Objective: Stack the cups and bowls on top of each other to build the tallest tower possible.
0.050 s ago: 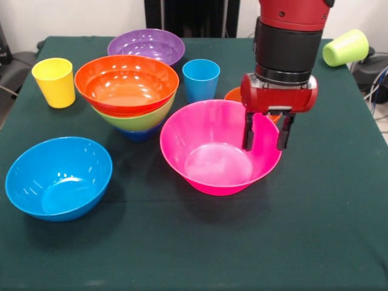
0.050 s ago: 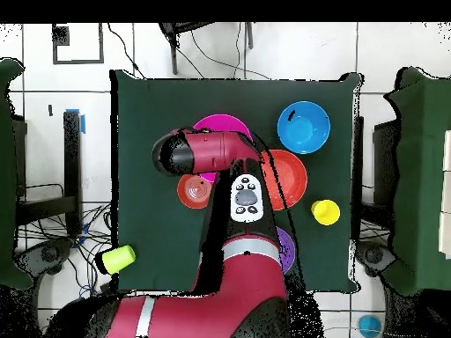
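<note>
My gripper (image 1: 265, 132) hangs open over the right rim of the large pink bowl (image 1: 212, 151), one finger (image 1: 247, 130) inside the rim and the other at the rim's outer side. The tower (image 1: 128, 100) stands to the left: an orange-red bowl (image 1: 126, 85) nested in a lime green bowl (image 1: 145, 121) on a small dark blue bowl (image 1: 138, 134). A light blue bowl (image 1: 59, 177) sits at front left and a purple bowl (image 1: 145, 45) at the back. Upright are the yellow cup (image 1: 54, 82) and the light blue cup (image 1: 200, 79). The lime green cup (image 1: 345, 47) lies on its side.
A small orange bowl (image 1: 233, 95) sits just behind my gripper, mostly hidden by it. From above, my arm (image 2: 207, 154) covers part of the pink bowl (image 2: 220, 123) and the purple bowl (image 2: 286, 251). The dark green table (image 1: 303, 230) has bare cloth along its front and right.
</note>
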